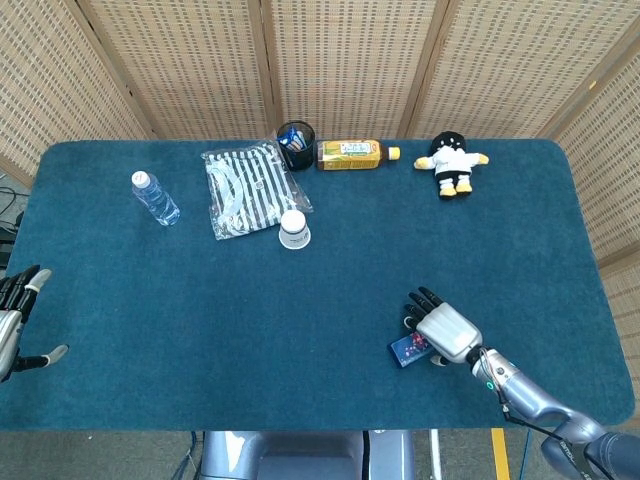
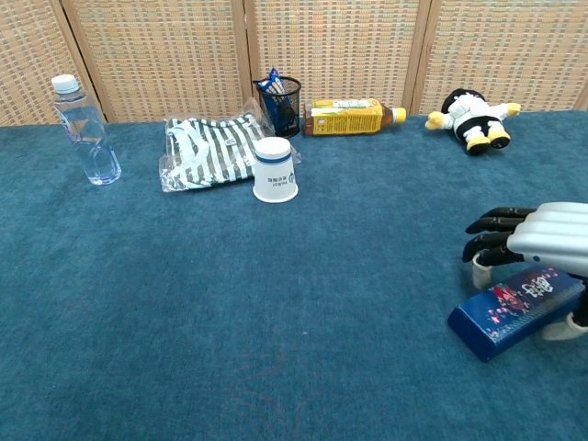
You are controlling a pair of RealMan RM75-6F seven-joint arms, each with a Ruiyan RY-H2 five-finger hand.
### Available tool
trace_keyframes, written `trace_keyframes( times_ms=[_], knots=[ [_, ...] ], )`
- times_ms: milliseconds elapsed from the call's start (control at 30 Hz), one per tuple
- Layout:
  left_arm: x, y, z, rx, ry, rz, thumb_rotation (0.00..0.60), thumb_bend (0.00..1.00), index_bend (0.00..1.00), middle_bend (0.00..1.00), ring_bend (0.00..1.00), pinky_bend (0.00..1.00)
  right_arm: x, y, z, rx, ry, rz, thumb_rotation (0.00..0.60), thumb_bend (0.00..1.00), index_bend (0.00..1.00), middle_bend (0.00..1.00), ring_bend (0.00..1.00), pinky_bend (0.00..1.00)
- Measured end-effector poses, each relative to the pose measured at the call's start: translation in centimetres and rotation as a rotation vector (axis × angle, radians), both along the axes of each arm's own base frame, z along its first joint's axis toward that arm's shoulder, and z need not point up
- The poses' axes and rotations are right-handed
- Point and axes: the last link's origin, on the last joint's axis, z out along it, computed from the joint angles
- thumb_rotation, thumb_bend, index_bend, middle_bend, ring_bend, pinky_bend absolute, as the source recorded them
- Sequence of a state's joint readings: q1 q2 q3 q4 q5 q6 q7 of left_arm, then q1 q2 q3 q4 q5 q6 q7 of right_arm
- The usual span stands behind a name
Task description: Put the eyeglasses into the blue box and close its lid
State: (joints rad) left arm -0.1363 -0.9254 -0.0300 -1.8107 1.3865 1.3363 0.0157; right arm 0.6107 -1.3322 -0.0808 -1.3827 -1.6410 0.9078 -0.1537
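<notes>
The right hand (image 2: 537,241) hovers directly over the blue box (image 2: 514,310), which lies near the front right of the counter (image 1: 200,330), lid apparently down. Its dark fingers (image 2: 496,234) are curled over the far long edge and the thumb shows at the near side, so it straddles the box; whether it is really gripping I cannot tell. No eyeglasses show anywhere in either view, perhaps already inside. If this is the closing press, the palm should come down flat and centred along the lid, pressure even, so the box doesn't skid on the cloth or tip up at one end. The left hand (image 1: 15,320) waits at the counter's left edge, fingers spread, holding nothing. Up at the back, the paper cup (image 2: 275,169) and water bottle (image 2: 85,131) stand well apart.
</notes>
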Motion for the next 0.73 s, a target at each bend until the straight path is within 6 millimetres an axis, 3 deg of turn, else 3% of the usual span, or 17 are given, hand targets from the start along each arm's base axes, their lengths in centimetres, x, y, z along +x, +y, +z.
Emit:
trace_keyframes(
  times_ms=[233, 467, 733],
  knots=[
    [0.2, -0.1, 0.2, 0.005, -0.011, -0.008, 0.600, 0.00, 0.00, 0.00, 0.00, 0.00, 1.4, 1.0, 1.5, -0.012, -0.041, -0.018, 0.600, 0.00, 0.00, 0.00, 0.00, 0.00],
    [0.3, -0.8, 0.9, 0.029, -0.024, -0.032, 0.600, 0.00, 0.00, 0.00, 0.00, 0.00, 3.1, 2.9, 6.2, -0.164, -0.162, -0.030, 0.600, 0.00, 0.00, 0.00, 0.00, 0.00],
    [0.0, -0.6, 0.4, 0.018, -0.023, -0.077, 0.600, 0.00, 0.00, 0.00, 0.00, 0.00, 0.4, 6.6, 12.2, -0.507, -0.284, -0.094, 0.600, 0.00, 0.00, 0.00, 0.00, 0.00]
  ],
)
